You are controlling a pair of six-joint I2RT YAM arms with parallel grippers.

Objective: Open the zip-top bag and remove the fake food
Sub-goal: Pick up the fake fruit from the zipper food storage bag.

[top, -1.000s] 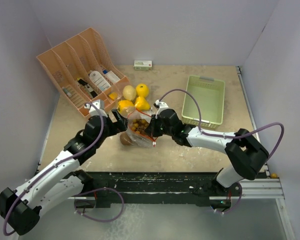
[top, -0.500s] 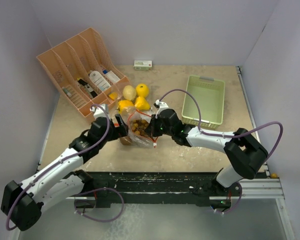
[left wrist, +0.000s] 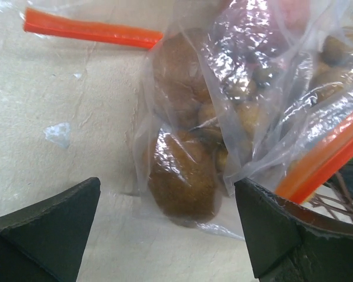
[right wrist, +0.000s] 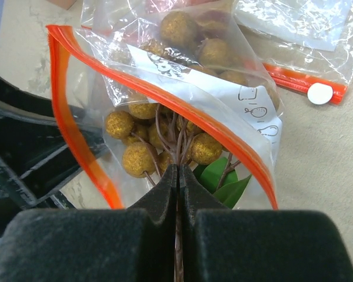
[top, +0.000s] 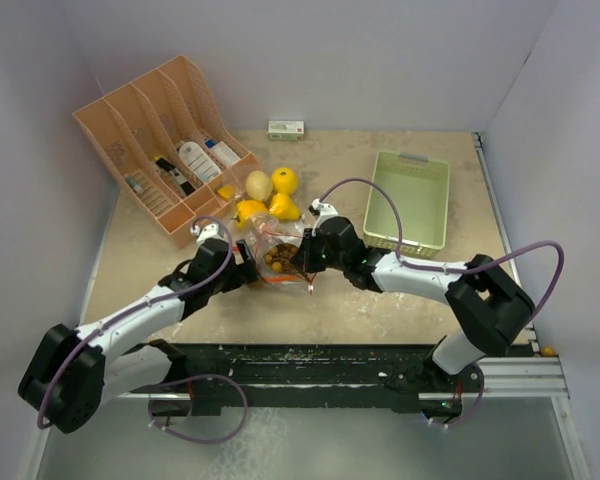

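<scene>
Right jaws pinch shut on the fake food's brown stems in the clear, orange-zipped plastic bag [top: 278,250] mid-tabletop [top: 380,295]; left jaws, wide and empty, straddle its brown fake-food lumps [left wrist: 182,176], probably to pin them.

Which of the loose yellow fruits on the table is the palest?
The lemon left of the bright lemon at the back of the group. It is dull, pale yellow; the others are bright and glossy.
</scene>
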